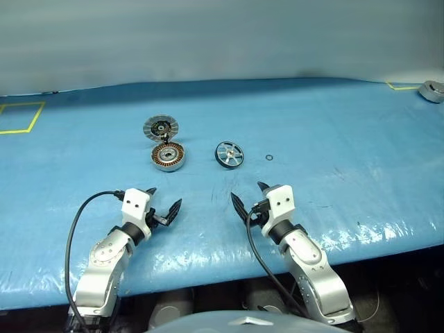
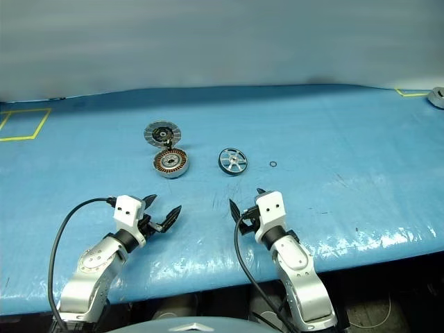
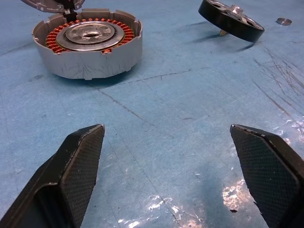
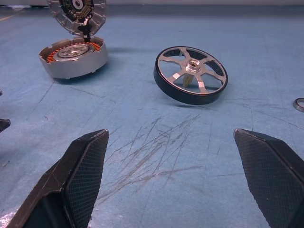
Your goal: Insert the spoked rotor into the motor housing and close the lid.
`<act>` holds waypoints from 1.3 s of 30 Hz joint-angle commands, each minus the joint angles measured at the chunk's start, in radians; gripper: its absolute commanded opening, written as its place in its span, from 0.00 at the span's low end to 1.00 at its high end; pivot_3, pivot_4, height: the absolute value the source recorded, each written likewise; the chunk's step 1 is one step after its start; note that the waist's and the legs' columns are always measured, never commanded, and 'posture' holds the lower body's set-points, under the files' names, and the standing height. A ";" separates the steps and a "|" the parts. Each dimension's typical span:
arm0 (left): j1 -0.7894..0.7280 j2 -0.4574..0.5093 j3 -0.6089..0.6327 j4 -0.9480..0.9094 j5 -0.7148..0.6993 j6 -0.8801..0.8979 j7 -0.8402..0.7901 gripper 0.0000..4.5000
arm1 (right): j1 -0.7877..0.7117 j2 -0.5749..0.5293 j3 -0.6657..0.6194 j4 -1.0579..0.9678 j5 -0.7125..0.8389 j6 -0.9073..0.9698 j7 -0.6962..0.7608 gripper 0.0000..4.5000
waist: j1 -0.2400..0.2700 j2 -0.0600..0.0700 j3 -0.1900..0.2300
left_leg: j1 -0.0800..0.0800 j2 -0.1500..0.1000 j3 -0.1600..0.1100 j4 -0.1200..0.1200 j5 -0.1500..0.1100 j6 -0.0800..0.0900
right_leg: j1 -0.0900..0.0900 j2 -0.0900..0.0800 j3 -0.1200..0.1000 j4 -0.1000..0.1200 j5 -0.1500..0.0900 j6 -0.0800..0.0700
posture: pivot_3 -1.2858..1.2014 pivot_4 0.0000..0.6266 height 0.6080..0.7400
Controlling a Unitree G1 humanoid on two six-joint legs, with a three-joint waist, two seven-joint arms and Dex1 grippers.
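The motor housing (image 1: 168, 157), a short grey case ringed with copper windings, sits on the blue table. Its ribbed lid (image 1: 161, 128) stands raised behind it, hinged at the far rim. To the right lies the spoked rotor (image 1: 229, 155), dark-rimmed with silver spokes, tilted on its short shaft (image 4: 190, 77). My left gripper (image 1: 161, 205) hovers open near the table's front, short of the housing (image 3: 88, 43). My right gripper (image 1: 249, 199) is open as well, short of the rotor. Nothing sits between either pair of fingers.
A tiny thin ring (image 1: 268, 157) lies just right of the rotor. Yellow tape marks a square (image 1: 19, 118) at the far left and a corner (image 1: 402, 86) at the far right, beside a grey round part (image 1: 432, 91). The table's front edge runs just below the grippers.
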 commanded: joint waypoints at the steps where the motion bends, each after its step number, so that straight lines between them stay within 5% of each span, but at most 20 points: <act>1: -0.007 0.005 0.004 -0.028 0.002 -0.014 -0.004 1.00 | -0.005 0.002 0.005 -0.020 0.000 -0.021 0.003 0.99 | 0.000 0.000 0.000 | 0.000 0.000 0.000 0.000 0.000 0.000 | 0.000 0.000 0.000 0.000 0.000 0.000 | 0.52 0.24 1.00; 39: -0.028 0.014 0.021 -0.018 -0.001 -0.016 -0.020 1.00 | -0.007 0.003 0.022 -0.007 -0.034 -0.052 -0.004 0.99 | 0.000 0.000 0.000 | 0.000 0.000 0.000 0.000 0.000 0.000 | 0.000 0.000 0.000 0.000 0.000 0.000 | 0.52 0.24 1.00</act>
